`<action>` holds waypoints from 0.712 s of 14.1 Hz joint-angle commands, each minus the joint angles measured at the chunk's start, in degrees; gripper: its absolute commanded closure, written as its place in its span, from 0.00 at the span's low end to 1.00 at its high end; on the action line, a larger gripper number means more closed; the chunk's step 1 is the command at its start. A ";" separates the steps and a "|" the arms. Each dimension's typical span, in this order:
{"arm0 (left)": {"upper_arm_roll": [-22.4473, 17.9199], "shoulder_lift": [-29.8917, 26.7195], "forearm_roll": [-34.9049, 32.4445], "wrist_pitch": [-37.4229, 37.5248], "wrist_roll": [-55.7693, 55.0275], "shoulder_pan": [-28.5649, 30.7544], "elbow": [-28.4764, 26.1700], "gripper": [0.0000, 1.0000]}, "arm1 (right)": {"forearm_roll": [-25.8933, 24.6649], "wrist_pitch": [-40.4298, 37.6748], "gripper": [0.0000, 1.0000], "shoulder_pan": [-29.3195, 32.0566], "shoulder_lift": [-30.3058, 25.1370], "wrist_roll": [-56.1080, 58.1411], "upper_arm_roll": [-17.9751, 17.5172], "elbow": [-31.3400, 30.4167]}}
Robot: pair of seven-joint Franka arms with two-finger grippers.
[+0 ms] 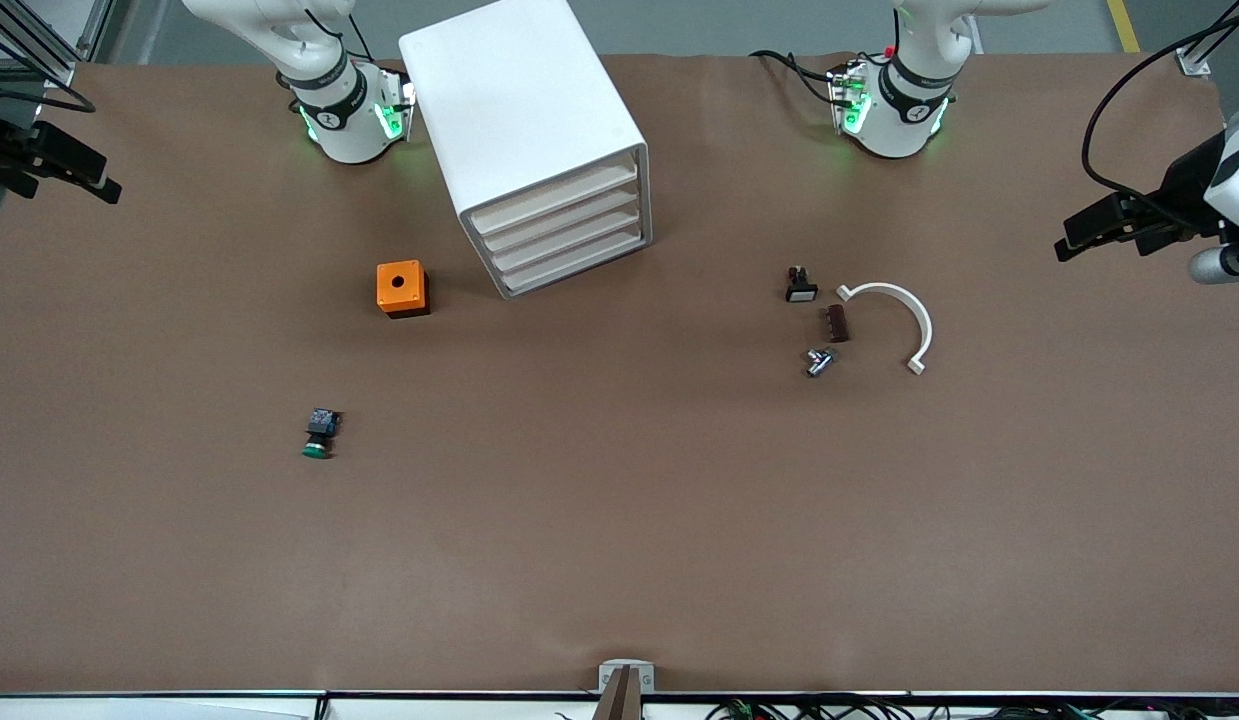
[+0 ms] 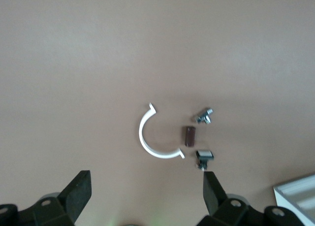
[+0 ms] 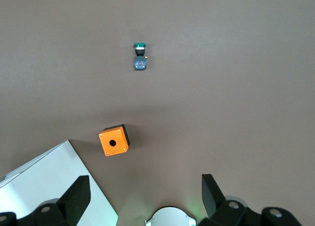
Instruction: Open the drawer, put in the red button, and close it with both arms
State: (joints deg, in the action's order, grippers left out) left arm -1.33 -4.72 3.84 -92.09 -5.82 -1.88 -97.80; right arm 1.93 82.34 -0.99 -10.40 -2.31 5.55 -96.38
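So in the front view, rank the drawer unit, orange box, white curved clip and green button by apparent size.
1. drawer unit
2. white curved clip
3. orange box
4. green button
All rest on the table, so nearness hardly skews this.

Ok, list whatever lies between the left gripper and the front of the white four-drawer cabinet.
Four small parts lie between the left gripper and the white four-drawer cabinet: a white curved clip, a brown block, a metal fitting and a black-and-white switch part. All sit low, beside one another.
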 commanded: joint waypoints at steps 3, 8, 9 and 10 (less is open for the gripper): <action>0.54 -3.11 -1.64 -4.33 0.46 2.41 -0.66 0.00 | 0.09 1.33 0.00 0.47 -3.05 0.02 -0.10 -3.38; 0.45 -2.05 -3.75 -4.07 0.54 2.50 3.75 0.00 | -0.87 2.65 0.00 0.29 -3.49 0.64 -0.19 -3.29; 0.37 -1.18 -3.32 -4.07 0.54 2.50 4.97 0.00 | -2.44 3.00 0.00 -0.06 -3.49 0.64 -0.28 -3.29; 0.37 -0.56 -2.88 -3.98 0.46 2.67 6.12 0.00 | -2.89 3.09 0.00 -0.06 -3.49 0.64 -0.28 -3.29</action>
State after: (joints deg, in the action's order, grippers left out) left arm -1.30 -6.98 1.41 -96.30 -5.82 0.33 -94.77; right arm 0.70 84.50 -1.00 -12.19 -2.19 5.61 -98.13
